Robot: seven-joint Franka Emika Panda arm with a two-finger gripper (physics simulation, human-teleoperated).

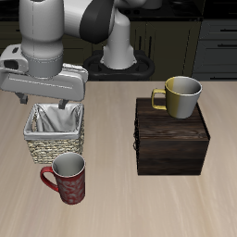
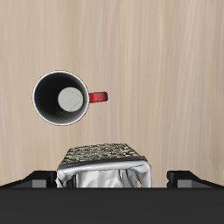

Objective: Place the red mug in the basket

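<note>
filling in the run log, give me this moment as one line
phase: approach | pincer: above basket, holding nothing | red mug: upright on table, nearer front edge than basket, untouched | basket: holds no mug

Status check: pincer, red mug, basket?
Pincer above basket, empty; jaw state unclear. Red mug upright on table, before basket. Nothing blocking.
</note>
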